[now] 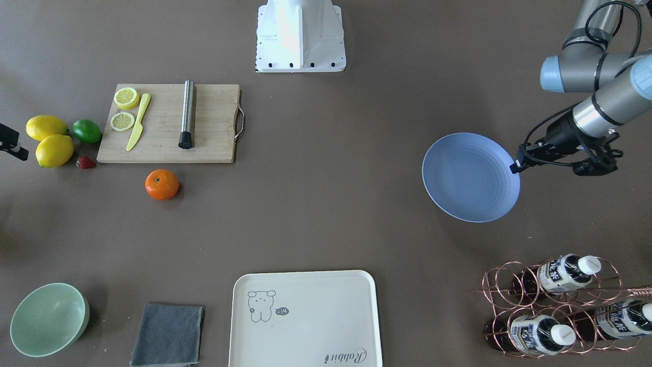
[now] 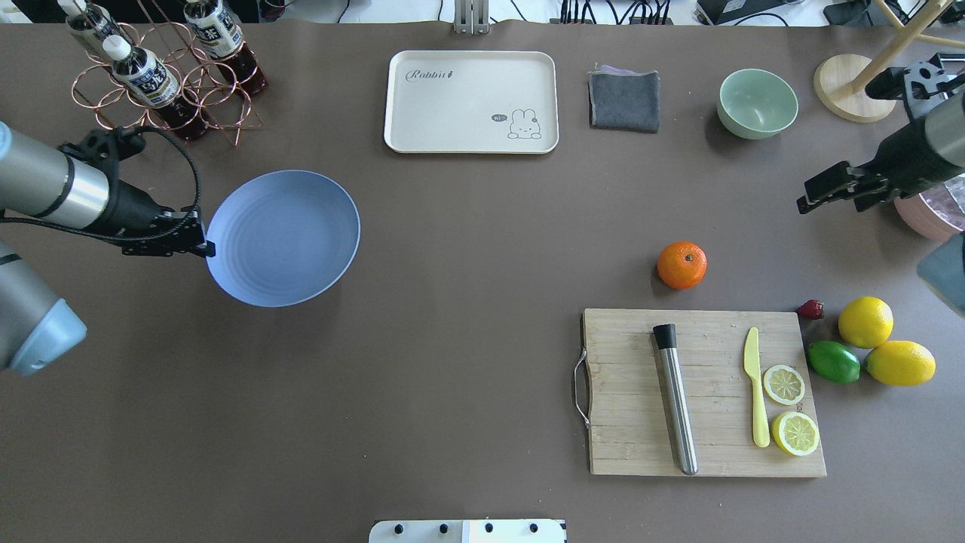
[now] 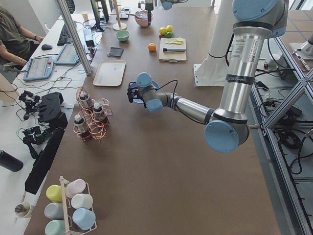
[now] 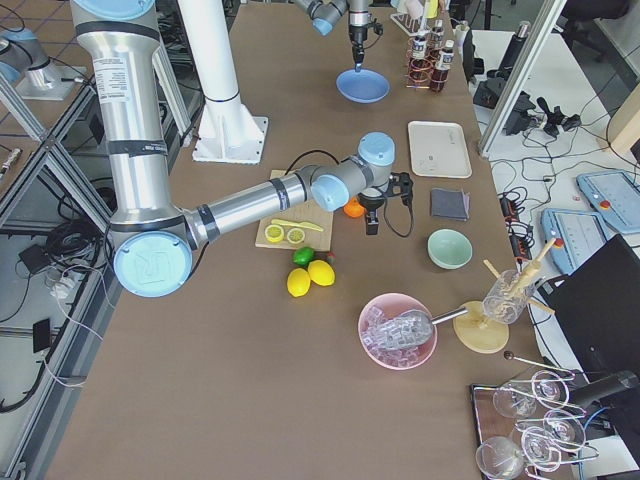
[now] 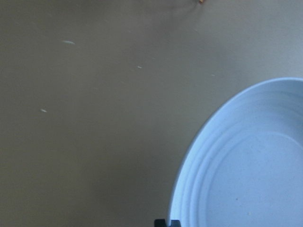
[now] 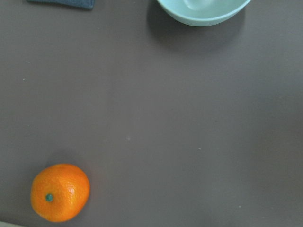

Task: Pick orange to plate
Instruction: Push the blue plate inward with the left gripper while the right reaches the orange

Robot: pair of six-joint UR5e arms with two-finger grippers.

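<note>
The orange (image 2: 681, 265) lies on the brown table just beyond the cutting board, and it also shows low left in the right wrist view (image 6: 60, 192). My right gripper (image 2: 805, 202) hovers to the orange's right and a little farther out. It looks open and holds nothing. The periwinkle-blue plate (image 2: 283, 237) sits far off on the left side with nothing in it. My left gripper (image 2: 205, 247) is shut on the plate's rim, whose edge meets the fingertips (image 5: 161, 222) in the left wrist view.
The wooden cutting board (image 2: 626, 392) carries a steel muddler (image 2: 676, 400), a yellow knife and two lemon slices. Two lemons (image 2: 865, 322), a lime (image 2: 834, 361) and a strawberry lie right of it. A cream tray (image 2: 471, 102), a grey cloth, a green bowl (image 2: 757, 103) and a bottle rack (image 2: 151, 75) line the far edge.
</note>
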